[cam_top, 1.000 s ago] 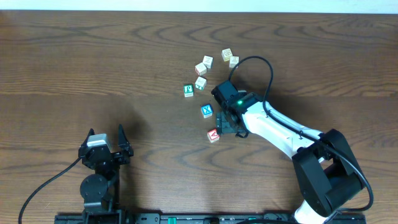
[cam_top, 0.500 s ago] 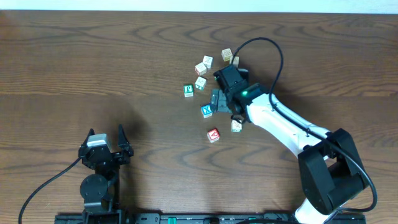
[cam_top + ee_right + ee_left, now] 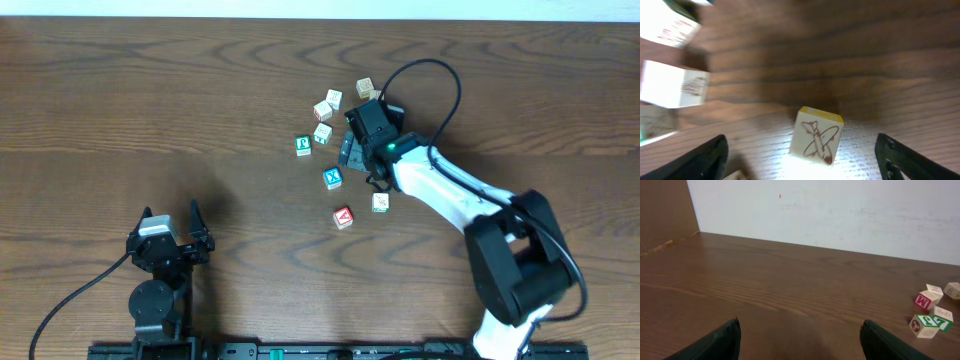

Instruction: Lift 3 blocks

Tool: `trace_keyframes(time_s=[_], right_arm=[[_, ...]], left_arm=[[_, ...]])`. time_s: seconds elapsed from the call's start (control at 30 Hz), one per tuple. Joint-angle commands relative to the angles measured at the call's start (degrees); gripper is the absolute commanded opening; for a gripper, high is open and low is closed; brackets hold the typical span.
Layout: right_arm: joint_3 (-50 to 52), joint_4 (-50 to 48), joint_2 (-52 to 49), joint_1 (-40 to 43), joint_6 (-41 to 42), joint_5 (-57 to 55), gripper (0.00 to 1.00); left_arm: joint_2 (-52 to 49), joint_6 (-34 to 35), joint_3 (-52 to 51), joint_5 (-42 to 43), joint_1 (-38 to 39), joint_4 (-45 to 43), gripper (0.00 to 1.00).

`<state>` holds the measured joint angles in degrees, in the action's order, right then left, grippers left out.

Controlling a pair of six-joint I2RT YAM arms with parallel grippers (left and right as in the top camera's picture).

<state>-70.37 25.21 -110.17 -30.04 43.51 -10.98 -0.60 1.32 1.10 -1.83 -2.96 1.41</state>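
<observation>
**Right claw spread above a crowded cube**

Right wrist: the right claw is spread wide and empty. An airplane cube sits between its fingers, and the view is blurred.

Overhead: the red A block lies near the blue X cube on the robot's side, with the near cream block beside it. The far cream block sits just beyond X. Closing now would likely pinch the wrong cube or knock its neighbours.

Left wrist: the left claw is spread and empty over bare desk.
</observation>
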Motion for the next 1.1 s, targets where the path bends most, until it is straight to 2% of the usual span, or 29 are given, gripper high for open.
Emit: trace_keyframes(time_s=[0.0, 0.27, 0.47, 0.73, 1.07], right_arm=[[-0.72, -0.15, -2.84, 0.48, 2.78, -0.70, 0.85], [-0.98, -0.07, -3.30, 0.50, 2.73, -0.66, 0.59], [-0.98, 0.98, -3.30, 0.50, 2.71, -0.79, 0.44], [-0.98, 2.38, -3.30, 0.48, -2.75, -0.81, 0.29], [-0.98, 7.04, -2.54, 0.44, -5.11, -1.01, 0.20]], left_arm=[[0.26, 0.28, -0.87, -0.28, -0.13, 2.45, 0.77], [0.26, 0.28, -0.87, -0.28, -0.13, 2.45, 0.77], [0.26, 0.28, -0.87, -0.28, -0.13, 2.45, 0.77], [0.26, 0.28, -0.87, -0.28, -0.13, 2.45, 0.77], [0.26, 0.28, -0.87, -0.28, -0.13, 2.45, 0.77]])
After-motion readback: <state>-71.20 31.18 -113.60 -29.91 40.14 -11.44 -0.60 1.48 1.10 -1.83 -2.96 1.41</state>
